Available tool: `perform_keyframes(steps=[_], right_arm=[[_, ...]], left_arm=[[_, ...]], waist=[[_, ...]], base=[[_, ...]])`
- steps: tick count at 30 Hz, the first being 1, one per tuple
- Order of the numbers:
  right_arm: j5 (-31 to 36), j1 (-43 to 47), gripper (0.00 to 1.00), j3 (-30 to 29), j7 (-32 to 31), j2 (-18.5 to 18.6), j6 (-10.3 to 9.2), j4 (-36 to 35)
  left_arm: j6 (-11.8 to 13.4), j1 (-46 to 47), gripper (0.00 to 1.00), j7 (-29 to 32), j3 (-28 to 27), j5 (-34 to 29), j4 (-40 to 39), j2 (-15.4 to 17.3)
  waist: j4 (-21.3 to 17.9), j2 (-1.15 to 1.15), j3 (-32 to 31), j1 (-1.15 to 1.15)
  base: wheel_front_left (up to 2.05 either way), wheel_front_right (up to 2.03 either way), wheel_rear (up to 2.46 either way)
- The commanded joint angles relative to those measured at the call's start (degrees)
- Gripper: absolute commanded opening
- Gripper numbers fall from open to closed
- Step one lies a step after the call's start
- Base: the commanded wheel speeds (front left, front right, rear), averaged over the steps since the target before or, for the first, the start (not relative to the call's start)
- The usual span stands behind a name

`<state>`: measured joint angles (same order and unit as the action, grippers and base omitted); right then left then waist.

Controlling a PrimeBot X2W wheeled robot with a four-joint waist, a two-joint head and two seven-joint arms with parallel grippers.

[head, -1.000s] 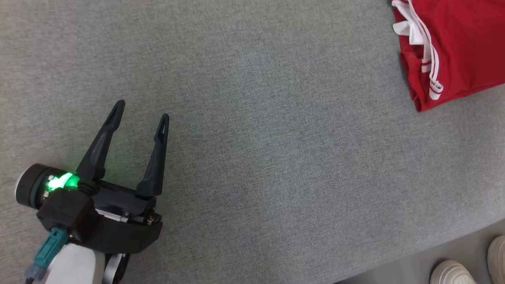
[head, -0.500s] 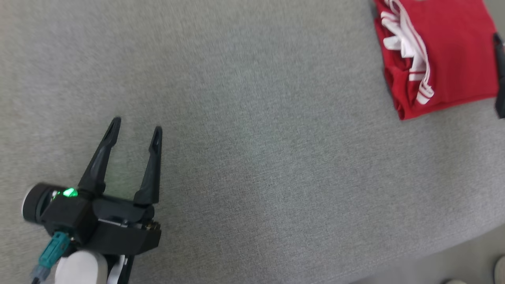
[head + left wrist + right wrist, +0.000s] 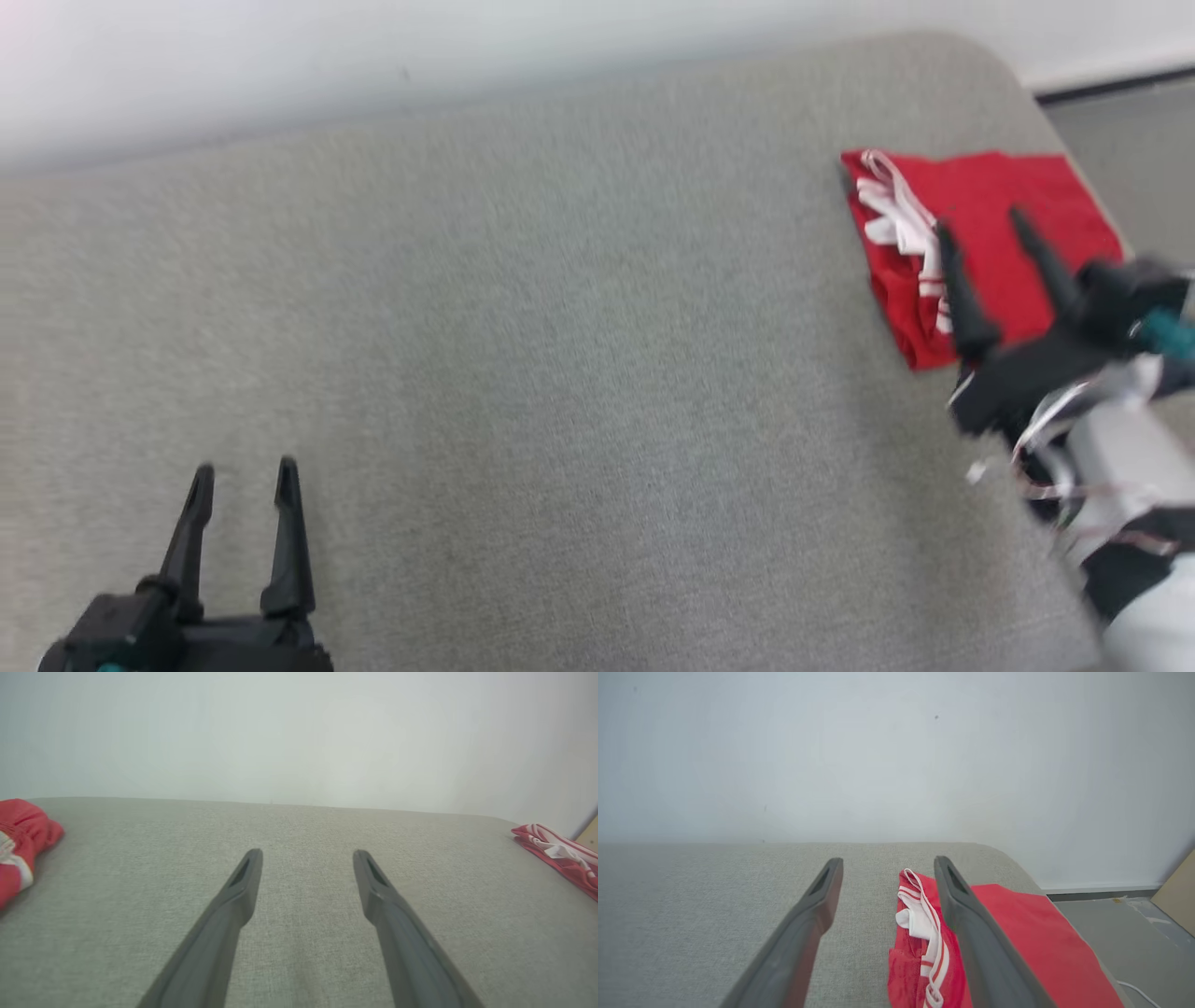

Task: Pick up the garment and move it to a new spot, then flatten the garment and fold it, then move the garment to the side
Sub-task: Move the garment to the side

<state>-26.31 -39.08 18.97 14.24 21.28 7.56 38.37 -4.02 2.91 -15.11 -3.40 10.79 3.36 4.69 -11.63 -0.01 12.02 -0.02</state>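
The folded red garment (image 3: 990, 201), white-striped trim along its left side, lies flat at the far right corner of the grey bench (image 3: 560, 373), with its right edge close to the bench's rim. The right gripper (image 3: 980, 222) hangs over the garment's near part, jaws apart and nothing between them. In the right wrist view one finger crosses the red cloth and the other crosses bare bench just left of it, but neither touches the fabric. The left gripper (image 3: 245, 468) sits at the near left over bare bench, jaws also apart, well away from the garment. A second red cloth (image 3: 21, 830) shows at the bench's left end. The fold looks made and the garment looks set aside, so the step in hand is probably drawing the open grippers back. Doing it well means keeping the right gripper up while drawing it near, keeping clear of the loose trim, and not nudging the bundle rightward over the rim.
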Motion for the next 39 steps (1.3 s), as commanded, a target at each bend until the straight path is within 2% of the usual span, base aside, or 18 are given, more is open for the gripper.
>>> perform_keyframes(steps=[1,9,23,29,39], right_arm=[[-0.99,2.47,1.00,0.54,0.45,-1.11,-0.14,-0.80],[-2.30,11.92,1.00,2.64,0.91,-5.13,-0.14,-3.89],[1.00,23.89,1.00,-4.02,0.94,-8.56,-0.14,-9.83],[3.19,26.67,1.00,-6.82,0.95,-9.53,-0.14,-10.60],[4.20,27.04,1.00,-8.20,0.95,-10.22,-0.14,-11.15]], left_arm=[[0.31,-1.30,1.00,-0.02,-0.70,0.45,0.13,-0.36],[0.08,-4.89,1.00,-0.02,-3.53,-0.24,3.00,-1.22],[0.67,-8.42,1.00,-0.02,-3.57,-1.45,5.00,-1.68],[0.93,-9.48,1.00,-0.02,-3.66,-1.18,5.37,-1.77],[1.25,-9.47,1.00,-0.02,-3.55,-1.02,4.99,-1.79]], waist=[[3.21,0.01,-7.13,0.02],[4.92,0.01,-12.38,0.02],[6.23,0.01,-15.25,0.02],[6.36,0.01,-15.36,0.02],[6.54,0.01,-15.24,0.02]], base=[[0.00,0.00,0.00],[0.00,0.00,0.00],[0.00,0.00,0.00],[0.00,0.00,0.00],[0.00,0.00,0.00]])
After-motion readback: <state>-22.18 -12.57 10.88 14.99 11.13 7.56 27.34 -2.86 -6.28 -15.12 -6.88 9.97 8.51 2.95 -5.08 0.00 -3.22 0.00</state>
